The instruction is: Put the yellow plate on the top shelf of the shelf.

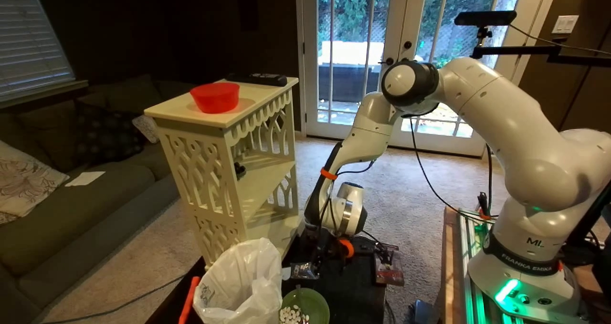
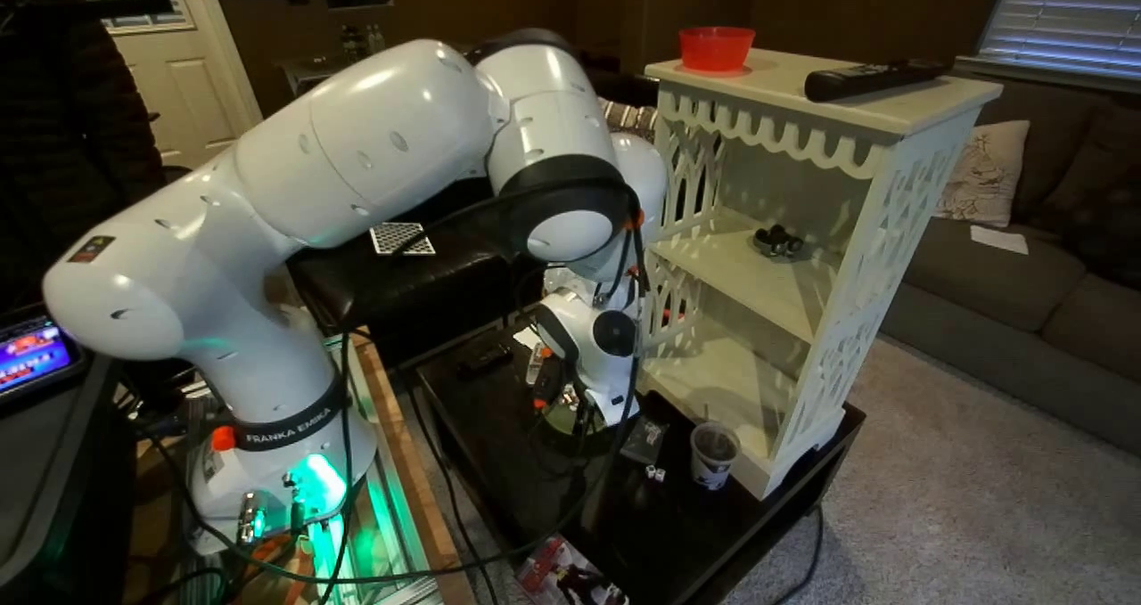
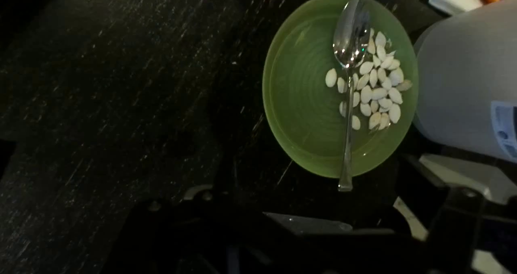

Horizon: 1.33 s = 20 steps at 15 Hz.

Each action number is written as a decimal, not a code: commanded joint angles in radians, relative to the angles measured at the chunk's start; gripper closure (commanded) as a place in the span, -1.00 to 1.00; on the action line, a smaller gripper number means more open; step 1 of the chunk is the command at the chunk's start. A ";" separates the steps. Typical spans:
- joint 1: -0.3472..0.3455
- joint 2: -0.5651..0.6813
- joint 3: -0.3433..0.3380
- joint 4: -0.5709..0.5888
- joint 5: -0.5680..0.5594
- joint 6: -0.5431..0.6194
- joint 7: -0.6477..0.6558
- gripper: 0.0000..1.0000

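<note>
End effector (image 3: 315,181), spread and empty, hangs near the yellow plate (image 3: 301,100), which bears seeds (image 3: 379,93) and a spoon (image 3: 349,104) on the worktop (image 3: 141,96), probably the approach step, next calling for a rim pinch and level lift to the top of the far shelf (image 1: 265,176).

Arm (image 1: 501,107): arched | elbow (image 1: 410,85): raised high | forearm (image 1: 368,130): sloping steeply down | wrist (image 1: 347,215): low | base (image 1: 518,283): glowing green | end effector (image 3: 323,189): facing downward, spread wide apart
</note>
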 commanded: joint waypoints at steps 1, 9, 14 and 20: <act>0.080 0.041 0.057 -0.003 0.107 0.234 0.108 -1.00; 0.284 0.050 0.004 -0.035 0.293 0.286 0.205 -1.00; 0.228 0.135 0.058 0.074 0.079 0.388 0.333 -1.00; 0.208 0.190 0.027 0.092 0.095 0.355 0.384 -1.00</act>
